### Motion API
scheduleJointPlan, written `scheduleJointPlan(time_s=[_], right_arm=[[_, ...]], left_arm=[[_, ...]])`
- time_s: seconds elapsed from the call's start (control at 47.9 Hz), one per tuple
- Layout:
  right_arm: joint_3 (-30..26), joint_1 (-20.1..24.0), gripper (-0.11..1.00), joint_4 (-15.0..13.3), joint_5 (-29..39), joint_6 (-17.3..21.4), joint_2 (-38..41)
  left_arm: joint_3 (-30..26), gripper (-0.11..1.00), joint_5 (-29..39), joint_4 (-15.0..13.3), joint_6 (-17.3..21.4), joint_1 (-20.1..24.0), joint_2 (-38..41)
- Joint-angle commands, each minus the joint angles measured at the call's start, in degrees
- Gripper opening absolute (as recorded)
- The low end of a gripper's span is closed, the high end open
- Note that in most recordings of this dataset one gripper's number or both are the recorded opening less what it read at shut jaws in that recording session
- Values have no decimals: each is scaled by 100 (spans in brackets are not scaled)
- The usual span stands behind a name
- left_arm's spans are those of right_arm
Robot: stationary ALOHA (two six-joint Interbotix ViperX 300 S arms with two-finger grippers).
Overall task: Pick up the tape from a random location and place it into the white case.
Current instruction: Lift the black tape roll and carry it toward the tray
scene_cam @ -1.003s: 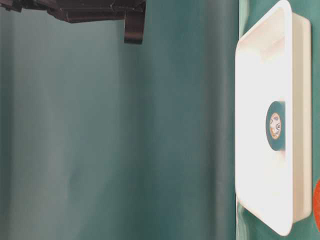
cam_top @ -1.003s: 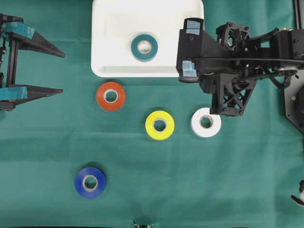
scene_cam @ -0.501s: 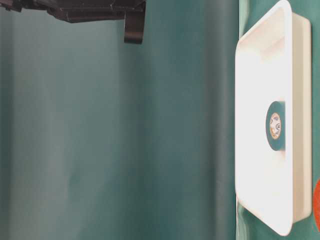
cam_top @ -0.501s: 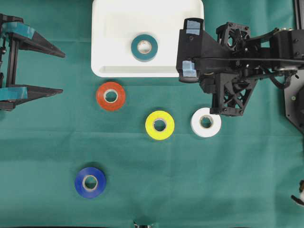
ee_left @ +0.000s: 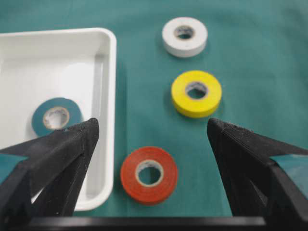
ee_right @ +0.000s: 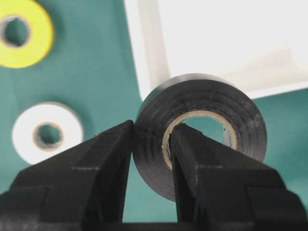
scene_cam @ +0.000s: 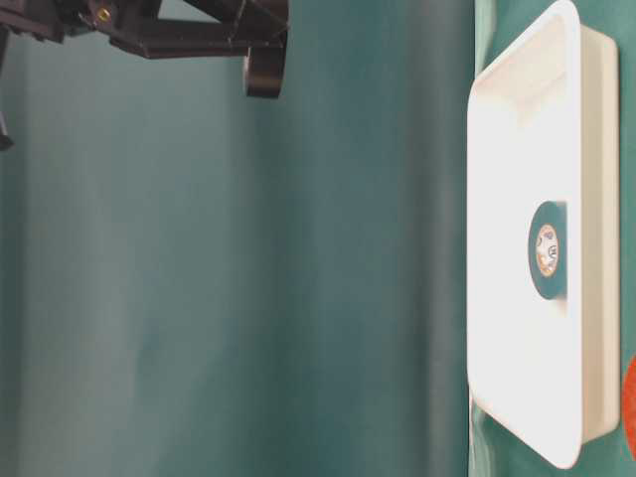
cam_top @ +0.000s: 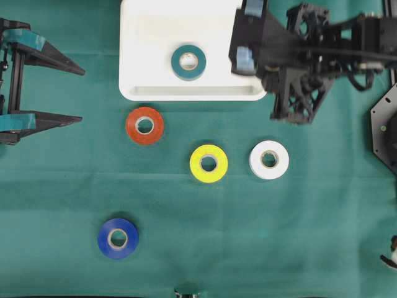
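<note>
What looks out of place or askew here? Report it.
Nothing stands out. The teal roll lies flat in the case; red, yellow, white and blue rolls lie flat on the cloth. The right tool grips a black roll by its wall.

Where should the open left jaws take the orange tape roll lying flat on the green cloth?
Probably from straight above, one finger in the cardboard core and one outside, pinching the wall of the orange tape roll. It lies flat with the hole up. Take the wall on the side away from the white plastic tray, whose rim sits close by.
</note>
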Motion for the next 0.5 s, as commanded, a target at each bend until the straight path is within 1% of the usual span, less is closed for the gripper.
scheduleJointPlan(time_s=[0.0, 0.293, 0.481], right_arm=[[-105, -211, 26, -26, -18, -79, -123], [-35, -1107, 26, -26, -35, -334, -123], [18, -1450, 26, -26, -35, -492, -123]], left_arm=[[-176, 99, -26, -9, 0, -9, 0], [-167, 99, -18, -9, 0, -9, 0], [-176, 99, 26, -9, 0, -9, 0]])
